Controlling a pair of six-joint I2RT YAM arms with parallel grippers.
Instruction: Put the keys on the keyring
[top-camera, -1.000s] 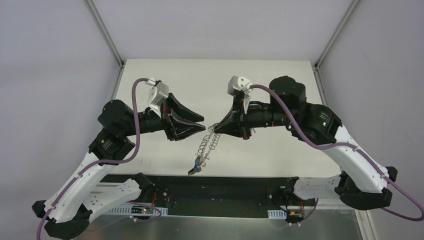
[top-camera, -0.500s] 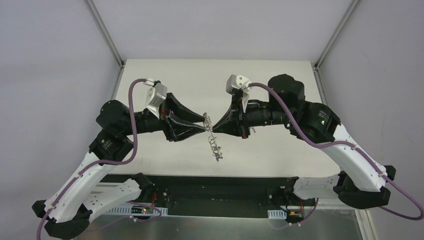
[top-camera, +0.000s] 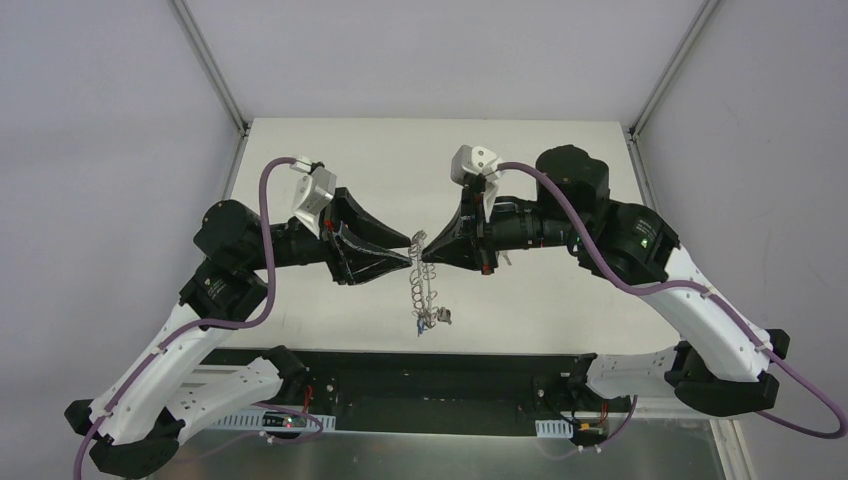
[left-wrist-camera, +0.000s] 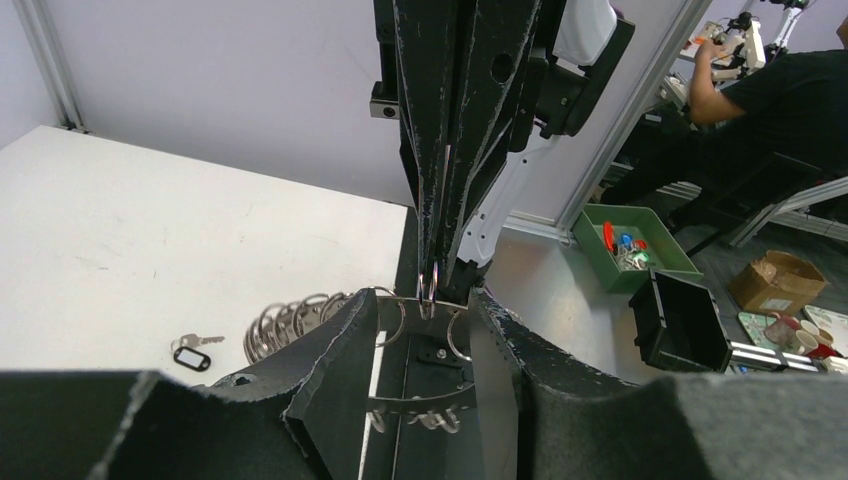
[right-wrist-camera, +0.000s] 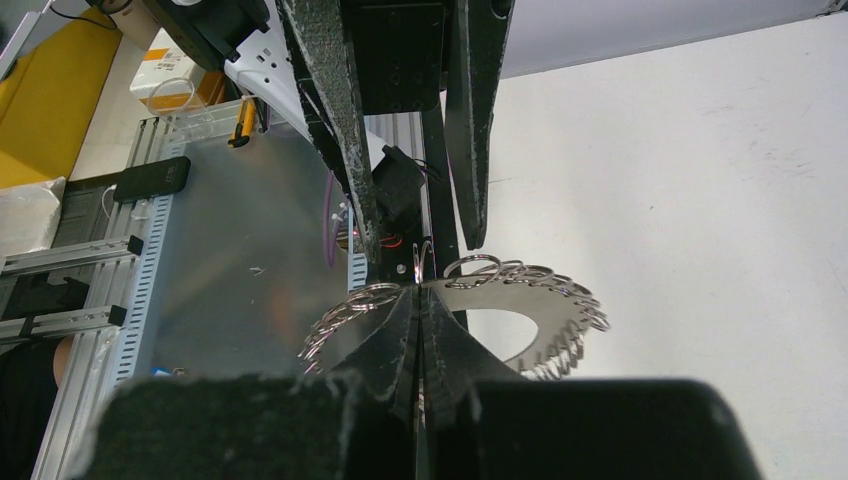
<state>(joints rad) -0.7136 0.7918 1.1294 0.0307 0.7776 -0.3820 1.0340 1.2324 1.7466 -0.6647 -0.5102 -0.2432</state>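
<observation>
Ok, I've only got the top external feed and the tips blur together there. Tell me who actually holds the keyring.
Observer: In the right wrist view, the right end effector is shut at the rim of the keyring, among its wire loops.
Operator: Now give me the left one.
Observer: The left wrist view shows the left end effector open, with a finger on either side of the ring's rim. I can't tell whether they touch it.
Operator: Report any loose keys.
Observer: One key with a black tag lies flat on the table, apart from the ring.
</observation>
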